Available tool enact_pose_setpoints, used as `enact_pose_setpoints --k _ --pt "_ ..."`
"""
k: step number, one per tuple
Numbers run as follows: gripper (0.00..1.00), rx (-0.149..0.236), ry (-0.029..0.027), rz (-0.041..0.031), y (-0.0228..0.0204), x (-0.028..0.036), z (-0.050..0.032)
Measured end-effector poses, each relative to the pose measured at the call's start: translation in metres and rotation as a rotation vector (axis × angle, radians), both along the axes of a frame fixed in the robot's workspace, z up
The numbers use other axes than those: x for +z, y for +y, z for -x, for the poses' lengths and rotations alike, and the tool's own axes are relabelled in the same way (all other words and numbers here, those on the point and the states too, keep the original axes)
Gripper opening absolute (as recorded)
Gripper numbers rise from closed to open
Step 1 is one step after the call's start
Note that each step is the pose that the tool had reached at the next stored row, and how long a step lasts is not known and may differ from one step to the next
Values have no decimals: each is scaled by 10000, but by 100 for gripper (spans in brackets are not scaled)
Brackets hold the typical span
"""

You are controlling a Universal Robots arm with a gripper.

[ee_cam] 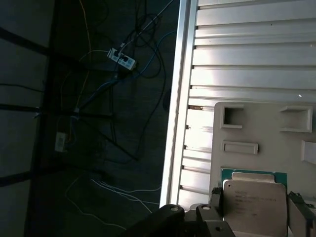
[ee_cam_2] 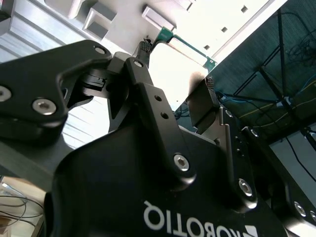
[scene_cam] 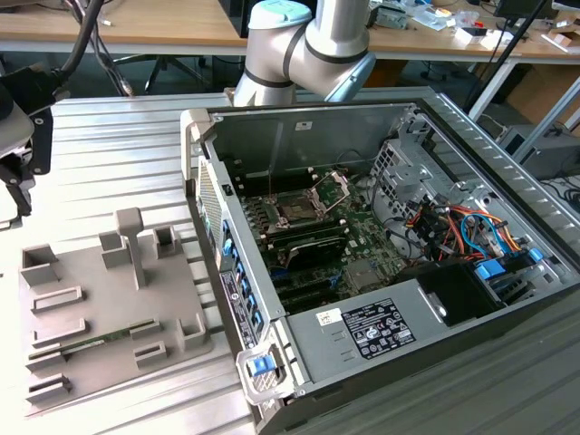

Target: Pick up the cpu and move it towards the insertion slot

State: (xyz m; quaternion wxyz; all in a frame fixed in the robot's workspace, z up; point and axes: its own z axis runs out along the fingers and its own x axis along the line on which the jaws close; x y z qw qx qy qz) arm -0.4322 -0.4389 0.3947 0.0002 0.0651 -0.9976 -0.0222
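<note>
The cpu (ee_cam: 254, 205), a small square chip with a pale metal top and a green edge, sits between the fingers (ee_cam: 216, 196) of my gripper (ee_cam: 257, 203), which is shut on it. It hangs above the grey tray (ee_cam: 261, 126) near the table's edge. In the second wrist view the cpu (ee_cam_2: 175, 69) glares white between the two black fingers, gripper (ee_cam_2: 177, 66). In the exterior view the arm's black wrist end (scene_cam: 25, 109) is at the far left, well away from the insertion slot (scene_cam: 297, 210), whose hinged plate (scene_cam: 332, 187) stands raised inside the open computer case.
The grey tray (scene_cam: 100, 299) holds a long green memory stick (scene_cam: 91, 343) and several upright posts. The case wall (scene_cam: 227, 263) rises between the tray and the motherboard. Cables and a drive cage (scene_cam: 453, 227) crowd the case's right side in the exterior view.
</note>
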Motion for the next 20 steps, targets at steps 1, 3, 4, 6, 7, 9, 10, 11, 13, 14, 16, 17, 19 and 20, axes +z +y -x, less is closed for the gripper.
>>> enact_pose_setpoints --k 1,3,4,6,7,9,10,11,13,14,16,17,19,20 --pt "55 0 1 -2 0 12 0" --pt "55 0 0 0 0 45 0" --pt "55 0 0 0 0 61 0" --pt "55 -1 0 -1 0 81 0" --pt "55 0 0 0 0 96 0" --pt "55 0 0 -1 0 122 0" --pt "55 0 0 -1 0 140 0" --pt "55 0 0 0 0 156 0" --pt "55 -1 0 -1 0 182 0" --pt "55 0 0 0 0 197 0" --pt "55 0 1 0 0 224 0" --pt "55 0 1 0 0 231 0" --pt "55 0 1 0 0 249 0" --pt "55 0 0 -1 0 254 0"
